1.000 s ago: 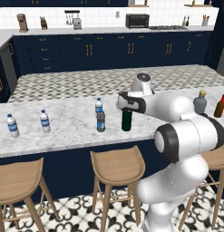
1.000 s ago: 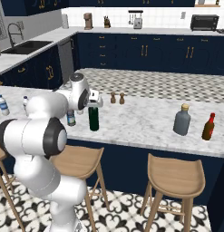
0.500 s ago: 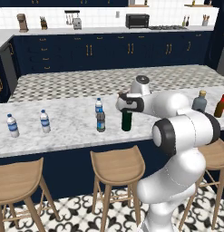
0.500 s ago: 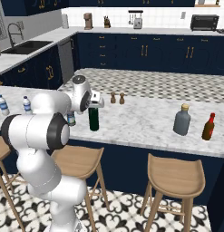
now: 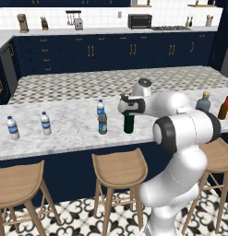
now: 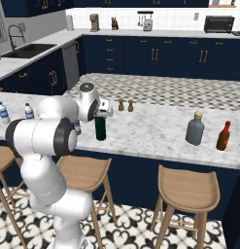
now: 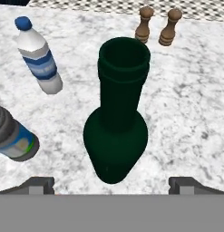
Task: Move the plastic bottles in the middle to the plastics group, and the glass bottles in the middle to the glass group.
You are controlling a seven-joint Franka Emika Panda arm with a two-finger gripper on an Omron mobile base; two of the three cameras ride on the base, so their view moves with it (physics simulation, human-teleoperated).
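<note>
left base view: tool [image 5: 129, 107] over neck of green wine bottle [image 5: 129, 123], mid marble surface [image 5: 74, 133]. smoky-grey bottle [image 5: 102, 123] and clear labelled bottle [image 5: 100, 108] just left of it. two water bottles [image 5: 13, 127] far left; squat grey-blue bottle [image 5: 203, 102] and amber-red bottle [image 5: 224, 108] far right.
right base view: wine bottle [image 6: 100, 128] upright under hand, glass pair well apart to right.
hand view: fingertips [image 7: 37, 185] spread wide either side of bottle, nothing held. two wooden shakers [image 7: 158, 27] beyond.
</note>
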